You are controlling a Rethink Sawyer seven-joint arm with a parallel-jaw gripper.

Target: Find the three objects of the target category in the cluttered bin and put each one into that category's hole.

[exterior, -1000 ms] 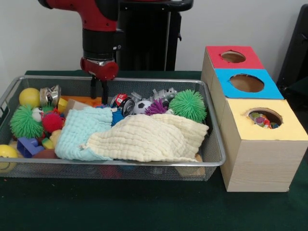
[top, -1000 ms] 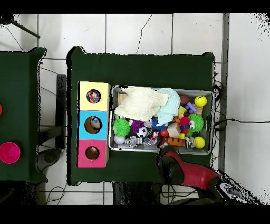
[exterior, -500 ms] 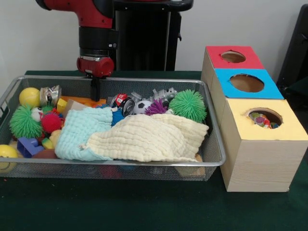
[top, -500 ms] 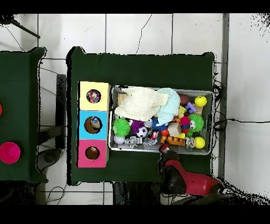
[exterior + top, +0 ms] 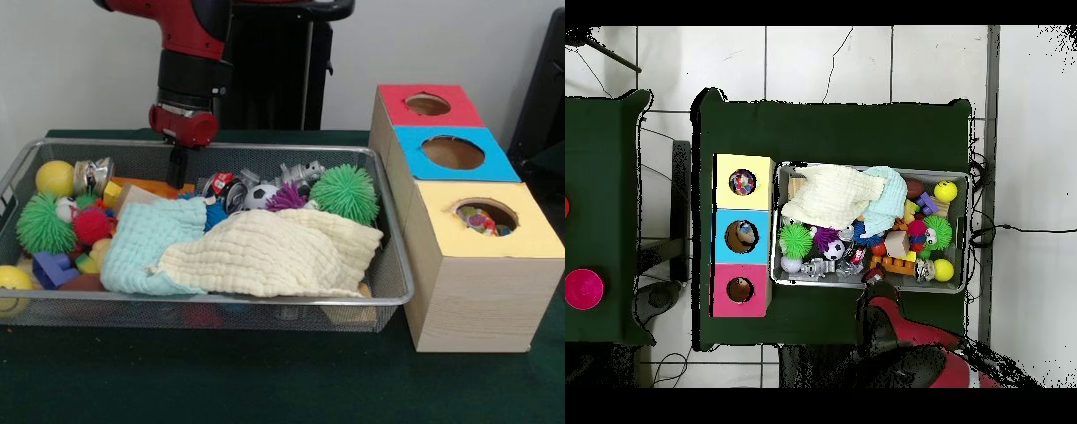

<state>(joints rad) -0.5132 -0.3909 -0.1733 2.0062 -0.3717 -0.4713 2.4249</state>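
Your gripper [image 5: 178, 168] hangs over the wire bin [image 5: 388, 265] beside the orange block [image 5: 154, 186]; it is closed. The bin sits mid-bench, against the three-hole box [image 5: 477, 274].

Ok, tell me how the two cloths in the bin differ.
The cream cloth is the larger and lies toward the sorting boxes; the light blue cloth is smaller and lies toward the bin's other end. The cream cloth overlaps the blue cloth's edge, so it sits on top there. Both are crumpled, textured fabric draped over the toys in the wire bin.
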